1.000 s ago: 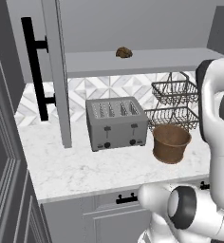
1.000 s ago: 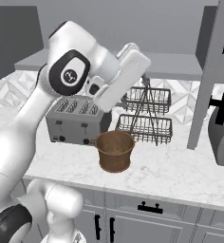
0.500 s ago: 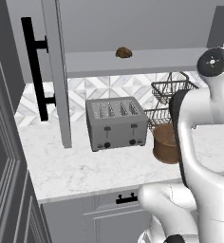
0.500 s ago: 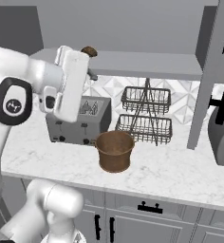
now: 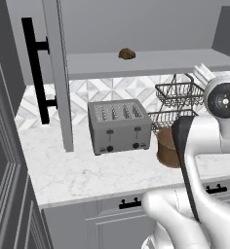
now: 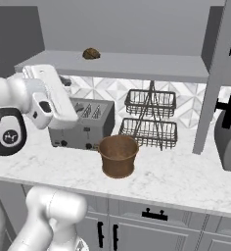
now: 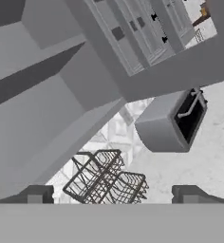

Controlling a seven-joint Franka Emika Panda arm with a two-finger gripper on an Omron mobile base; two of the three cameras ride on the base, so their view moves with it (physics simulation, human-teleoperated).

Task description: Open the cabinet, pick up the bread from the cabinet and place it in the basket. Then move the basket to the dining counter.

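The bread (image 5: 127,53) sits on the open shelf of the cabinet (image 5: 151,63), toward the shelf's back, well above the worktop and with nothing touching it; from the right base view the bread (image 6: 91,53) lies near the shelf's left end. The cabinet doors stand swung open on both sides, one door (image 5: 56,73) with its long black bar handle (image 5: 36,68) on the left, another door (image 6: 216,73) on the right. Below the shelf, the basket (image 6: 118,155) stands upright on the marble worktop (image 6: 186,179), just in front of the black two-tier wire rack (image 6: 150,117) and beside the grey toaster (image 5: 119,125). My gripper (image 7: 111,192) has its two dark fingertips spread wide with nothing between them; I hold nothing. My hand is tilted, looking past the wire rack toward the open door and a grey appliance (image 7: 171,123) on the worktop. My forearm (image 6: 51,95) hangs in front of the toaster, below the shelf.
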